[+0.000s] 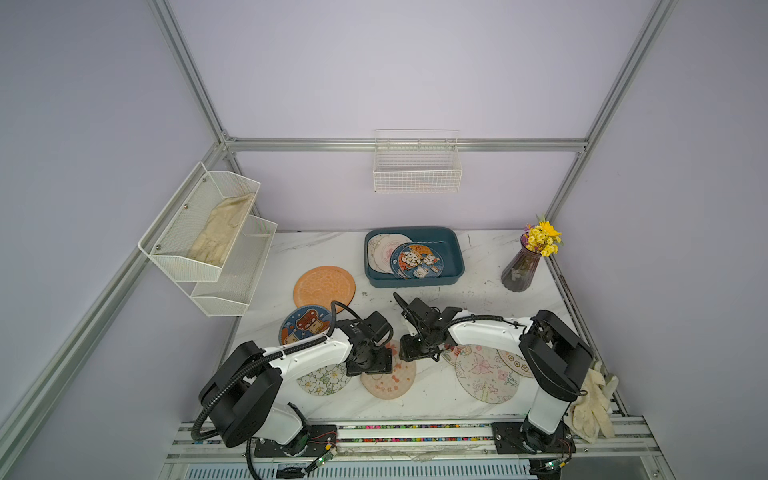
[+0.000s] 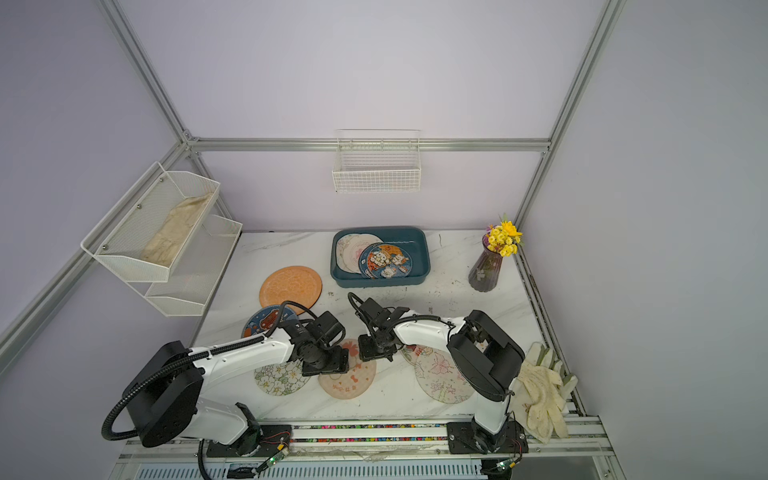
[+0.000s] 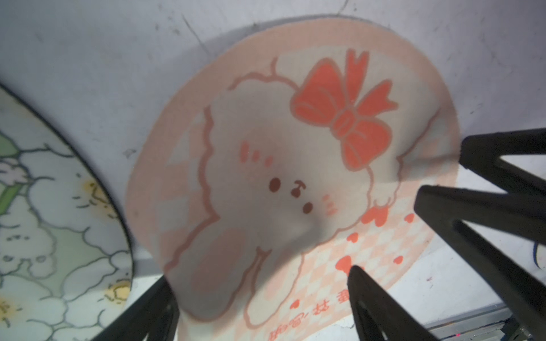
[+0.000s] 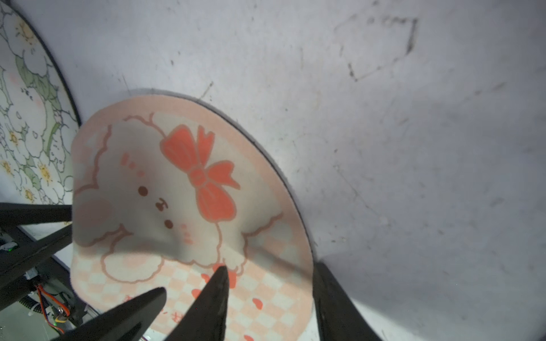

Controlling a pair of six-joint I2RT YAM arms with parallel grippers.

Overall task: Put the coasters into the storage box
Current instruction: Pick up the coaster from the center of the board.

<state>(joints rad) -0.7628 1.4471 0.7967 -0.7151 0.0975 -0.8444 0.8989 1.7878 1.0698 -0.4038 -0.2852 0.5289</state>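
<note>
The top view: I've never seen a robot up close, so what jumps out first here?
Two white-and-black arms, left arm and right arm, meet at the front of the table over a pink puppy coaster, which buckles between their fingers. Behind them, a teal storage box already holds a few coasters, and yellow flowers brighten the back right corner.

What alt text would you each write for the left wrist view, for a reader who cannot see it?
A pink round coaster printed with a fluffy cartoon animal and a red bow lies buckled on a scuffed white table, part of its edge lifted. Black gripper fingers reach in around it, and a floral coaster lies beside it.
</note>
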